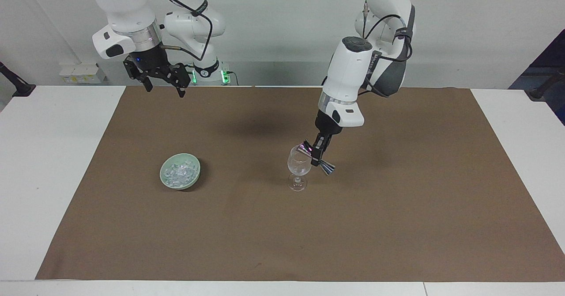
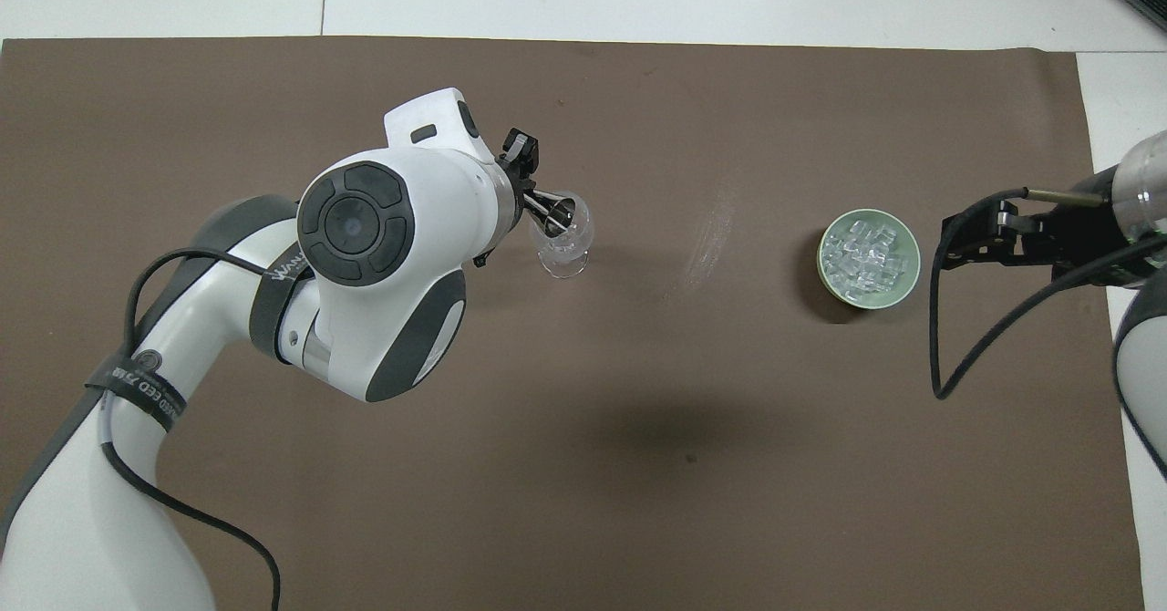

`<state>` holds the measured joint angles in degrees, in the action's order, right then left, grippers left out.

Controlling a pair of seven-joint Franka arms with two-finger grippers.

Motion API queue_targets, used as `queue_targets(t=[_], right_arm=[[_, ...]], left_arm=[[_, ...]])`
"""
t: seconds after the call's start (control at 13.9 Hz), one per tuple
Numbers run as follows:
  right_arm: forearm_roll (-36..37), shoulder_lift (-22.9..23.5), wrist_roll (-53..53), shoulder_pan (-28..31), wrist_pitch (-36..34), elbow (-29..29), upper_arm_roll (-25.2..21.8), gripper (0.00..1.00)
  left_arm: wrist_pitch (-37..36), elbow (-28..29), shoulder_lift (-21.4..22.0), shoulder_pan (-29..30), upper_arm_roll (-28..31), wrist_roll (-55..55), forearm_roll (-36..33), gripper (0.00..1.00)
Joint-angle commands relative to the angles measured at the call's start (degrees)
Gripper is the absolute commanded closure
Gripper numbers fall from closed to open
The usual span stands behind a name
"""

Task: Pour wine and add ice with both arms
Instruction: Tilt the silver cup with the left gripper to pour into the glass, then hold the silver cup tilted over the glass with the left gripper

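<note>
Over brown mat (image 1: 397,225): left gripper (image 1: 316,153) clamped on metal jigger (image 1: 317,158), jigger tipped, long axis slanting slightly up toward right arm's end, mouth at glass (image 1: 297,167) rim. Glass upright mid-mat, directly under jigger mouth. Pour step judged under way. Right gripper (image 1: 164,84) waiting, raised over mat edge near robots, fingers spread, empty. Bowl (image 1: 180,171) toward right arm's end, well apart from glass, closer to right arm. Ice (image 2: 867,254) heaped in bowl.
</note>
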<state>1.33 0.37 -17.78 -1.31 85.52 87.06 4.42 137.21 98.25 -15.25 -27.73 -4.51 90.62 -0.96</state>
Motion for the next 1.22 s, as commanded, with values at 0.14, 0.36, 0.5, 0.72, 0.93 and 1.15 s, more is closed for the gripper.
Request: queue_targets(t=[0.14,0.36,0.5,0.72,0.93,1.15], right_arm=[[-1.16,-0.2,0.9,0.96,-0.09,0.12,0.41,0.0],[-1.16,-0.2,0.9,0.96,-0.09,0.12,0.41,0.0],[-1.16,-0.2,0.9,0.96,-0.09,0.21,0.41,0.0],[-1.16,-0.2,0.9,0.96,-0.09,0.12,0.41,0.0],[-1.16,-0.2,0.9,0.96,-0.09,0.12,0.32,0.0],[-1.16,-0.2,0.9,0.96,-0.09,0.12,0.32,0.0]], left_arm=[[0.43,0.45,0.75,-1.09,0.91,1.49,-2.82,1.0],[0.08,0.45,0.83,-1.09,0.91,1.49,-3.69,1.0],[-0.1,0.45,0.92,-1.27,0.91,1.57,-4.83,1.0],[-0.36,0.45,1.01,-1.71,1.0,1.57,-5.98,1.0],[-0.45,0.54,1.1,-1.88,1.0,1.57,-7.03,1.0],[-0.98,0.45,1.1,-1.97,1.0,1.57,-8.08,1.0]])
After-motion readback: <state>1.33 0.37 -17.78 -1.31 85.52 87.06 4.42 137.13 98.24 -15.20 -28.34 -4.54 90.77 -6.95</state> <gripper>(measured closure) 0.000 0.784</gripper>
